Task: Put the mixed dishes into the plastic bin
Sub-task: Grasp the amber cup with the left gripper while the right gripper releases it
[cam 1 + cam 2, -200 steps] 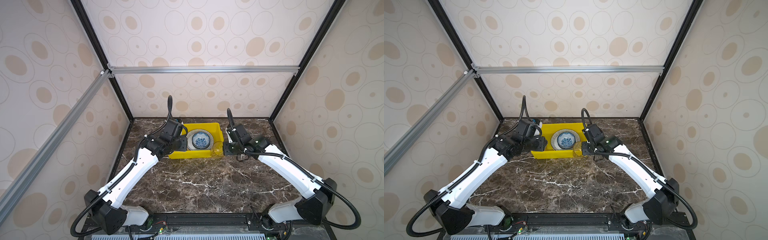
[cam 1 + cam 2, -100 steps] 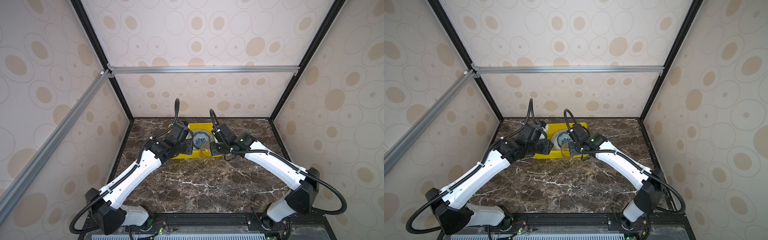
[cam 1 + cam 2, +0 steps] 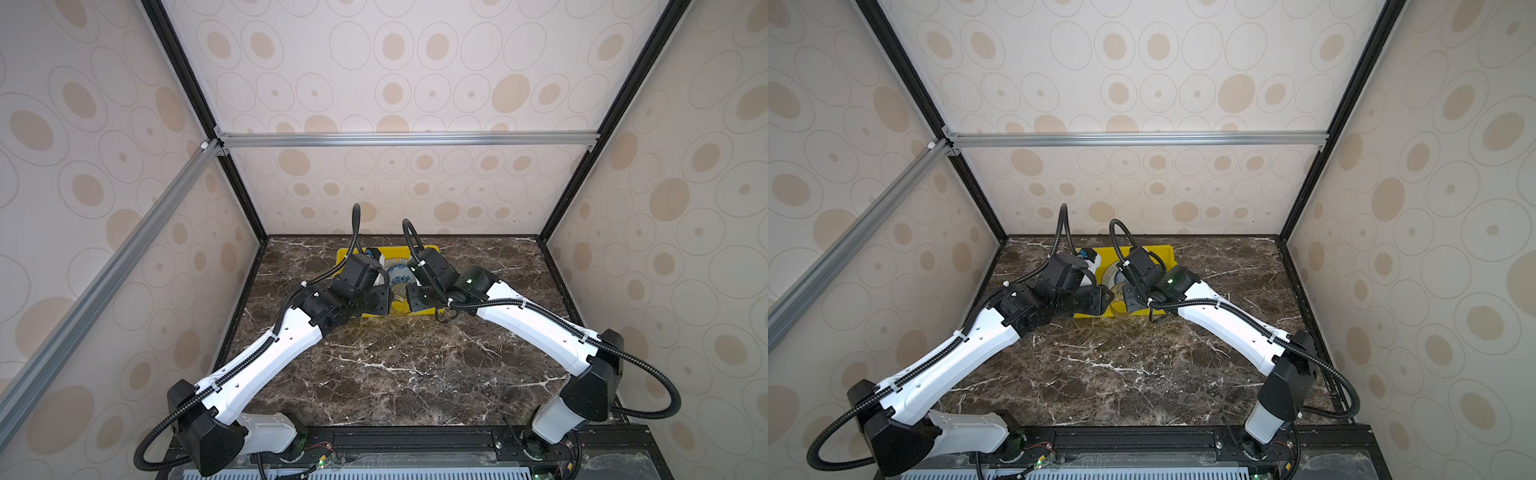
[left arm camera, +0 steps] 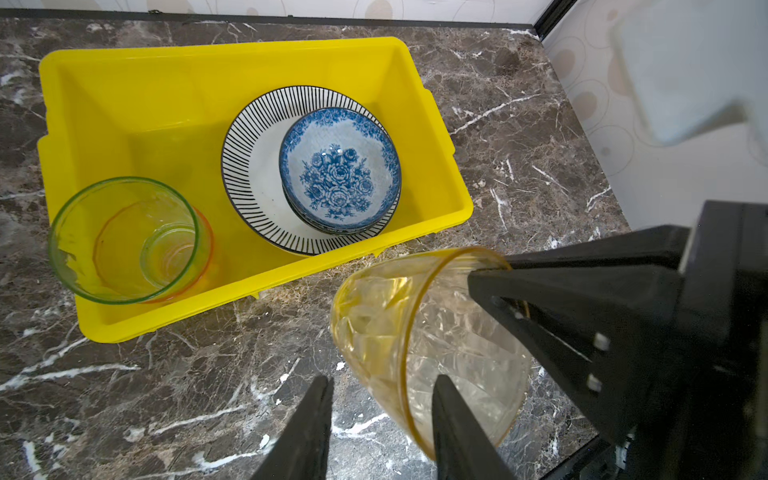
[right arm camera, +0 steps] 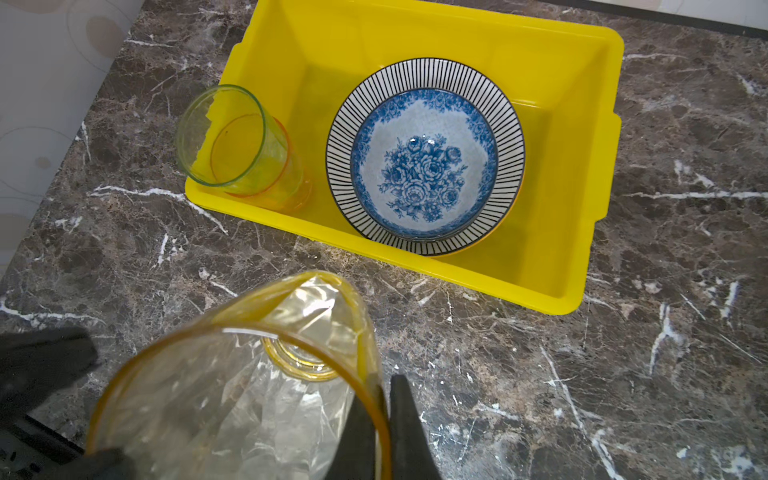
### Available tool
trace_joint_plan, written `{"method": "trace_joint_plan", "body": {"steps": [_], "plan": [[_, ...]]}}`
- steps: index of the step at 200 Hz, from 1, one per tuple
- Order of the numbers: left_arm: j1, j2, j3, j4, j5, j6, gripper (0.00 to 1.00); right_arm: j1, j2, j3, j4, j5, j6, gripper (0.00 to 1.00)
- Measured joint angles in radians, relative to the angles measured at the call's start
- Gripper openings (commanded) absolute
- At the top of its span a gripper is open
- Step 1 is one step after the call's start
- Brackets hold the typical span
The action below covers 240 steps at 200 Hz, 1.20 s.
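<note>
A clear amber cup (image 4: 415, 332) (image 5: 232, 395) hangs tilted on its side over the marble, just in front of the yellow plastic bin (image 4: 228, 45) (image 5: 415, 33). My right gripper (image 5: 384, 382) (image 4: 490, 270) is shut on its rim. My left gripper (image 4: 382, 399) is open, with the cup's rim between its fingers; one finger sits at the cup's mouth. Inside the bin a blue-floral bowl (image 4: 338, 166) (image 5: 424, 174) rests on a striped-rim plate (image 4: 257, 166) (image 5: 507, 137). A green cup (image 4: 124, 241) (image 5: 220, 133) stands nested with an orange-tinted one. Both top views show the cup (image 3: 399, 297) (image 3: 1119, 299) between the two wrists.
The bin (image 3: 345, 253) (image 3: 1163, 253) sits at the back middle of the dark marble table (image 3: 395, 365), near the rear wall. Patterned walls and black frame posts close in three sides. Both arms meet over the bin's front edge.
My right gripper has carried the amber cup left from the bin's front right corner to the middle. My left arm has swung right to meet it, and its fingers now straddle the cup's rim.
</note>
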Motion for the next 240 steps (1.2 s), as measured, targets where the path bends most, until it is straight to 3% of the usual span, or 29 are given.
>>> {"method": "trace_joint_plan", "body": {"steps": [67,132,162,198,212,240], "plan": [[-0.004,0.048,0.0,-0.008,-0.069,-0.038,0.34,0.033,0.008,0.002,0.005,0.034,0.003,0.0],[-0.01,0.102,0.0,-0.04,-0.128,-0.058,0.02,0.064,0.025,0.008,0.026,0.063,-0.002,0.0],[-0.01,0.101,0.0,-0.038,-0.14,-0.059,0.0,0.066,0.025,0.007,0.034,0.068,-0.002,0.0],[-0.009,0.102,0.0,-0.057,-0.172,-0.063,0.0,0.068,0.018,0.003,0.075,0.067,0.014,0.4],[-0.009,0.103,0.002,-0.066,-0.186,-0.064,0.0,0.068,0.005,-0.01,0.096,0.064,0.023,0.46],[-0.009,0.103,0.014,-0.071,-0.203,-0.066,0.0,0.068,-0.02,-0.031,0.114,0.055,0.023,0.48]]}}
